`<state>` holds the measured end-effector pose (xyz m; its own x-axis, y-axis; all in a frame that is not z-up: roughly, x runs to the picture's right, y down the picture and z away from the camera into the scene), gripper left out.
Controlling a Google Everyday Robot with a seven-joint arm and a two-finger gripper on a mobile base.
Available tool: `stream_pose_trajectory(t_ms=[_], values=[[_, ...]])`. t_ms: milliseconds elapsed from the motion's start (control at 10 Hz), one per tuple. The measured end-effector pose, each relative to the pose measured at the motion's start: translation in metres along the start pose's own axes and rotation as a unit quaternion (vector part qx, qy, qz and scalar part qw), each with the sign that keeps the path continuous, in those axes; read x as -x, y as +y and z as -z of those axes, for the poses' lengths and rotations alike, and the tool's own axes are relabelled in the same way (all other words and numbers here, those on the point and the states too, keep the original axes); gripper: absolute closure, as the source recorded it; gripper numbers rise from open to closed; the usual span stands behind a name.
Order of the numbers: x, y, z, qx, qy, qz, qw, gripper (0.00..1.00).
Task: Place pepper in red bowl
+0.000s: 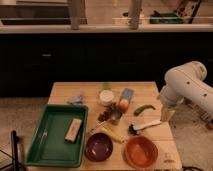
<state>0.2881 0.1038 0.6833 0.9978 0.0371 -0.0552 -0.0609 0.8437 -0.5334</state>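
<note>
The pepper [144, 109], small, green and curved, lies on the wooden table [65, 91] right of centre. The red bowl [141, 152] is orange-red and stands empty at the front right corner, a good way in front of the pepper. My gripper [166, 116] hangs from the white arm [186, 84] over the table's right edge, just right of the pepper and behind the red bowl. It is open, holds nothing, and stands apart from the pepper.
A dark purple bowl [98, 146] sits left of the red bowl. A green tray [50, 150] with a sponge [73, 130] fills the left side. A yellow banana-like item [113, 133], an apple [123, 105], a white cup [106, 96] and a white-handled utensil [147, 125] crowd the middle.
</note>
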Motion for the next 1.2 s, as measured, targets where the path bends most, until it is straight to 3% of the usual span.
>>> stream_pose_trajectory(t_ms=[500,600,900,1200], values=[[0.000,0.000,0.000,0.000,0.000,0.000,1.0000,0.29],[0.000,-0.002,-0.001,-0.001,0.000,0.002,1.0000,0.24],[0.017,-0.026,-0.012,-0.010,-0.002,0.035,0.9993,0.20],[0.016,-0.028,-0.023,-0.012,-0.005,0.041,0.9991,0.20]])
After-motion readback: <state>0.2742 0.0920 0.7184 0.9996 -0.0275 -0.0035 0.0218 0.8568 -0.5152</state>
